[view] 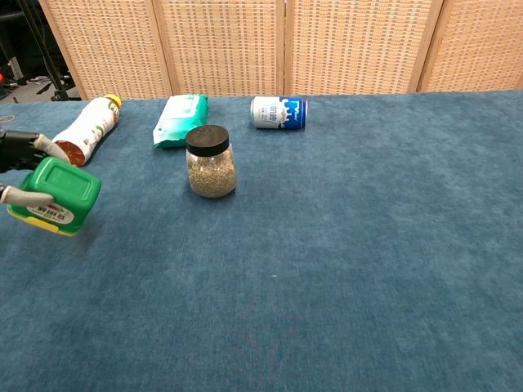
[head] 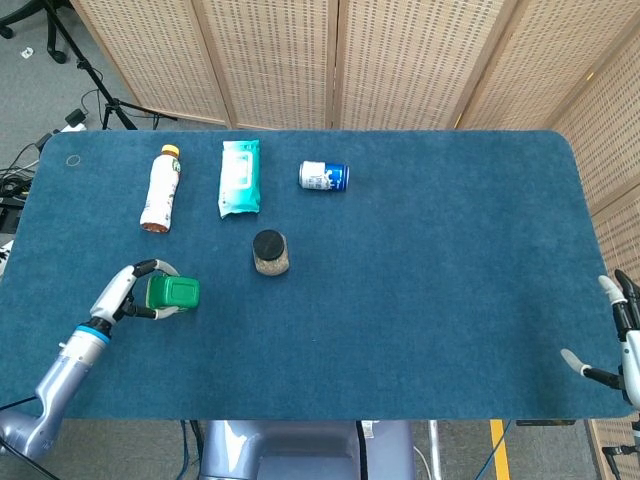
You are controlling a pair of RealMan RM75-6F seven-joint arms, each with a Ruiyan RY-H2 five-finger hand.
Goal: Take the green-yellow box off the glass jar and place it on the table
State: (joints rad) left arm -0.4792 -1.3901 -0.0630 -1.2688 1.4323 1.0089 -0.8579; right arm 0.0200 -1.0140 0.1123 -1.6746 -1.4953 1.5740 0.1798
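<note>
My left hand grips the green-yellow box from its left side, fingers above and thumb below. The box is tilted, its yellow edge lowest, and seems to hang just above the blue table. In the chest view only the fingers of that hand show at the left edge. The glass jar with a black lid stands upright to the right of the box, apart from it, with nothing on its lid. My right hand is at the table's right edge, fingers spread and holding nothing.
A bottle lies at the back left, a teal wipes pack beside it, and a blue-white can on its side further right. All three show again in the chest view: the bottle, the pack and the can.
</note>
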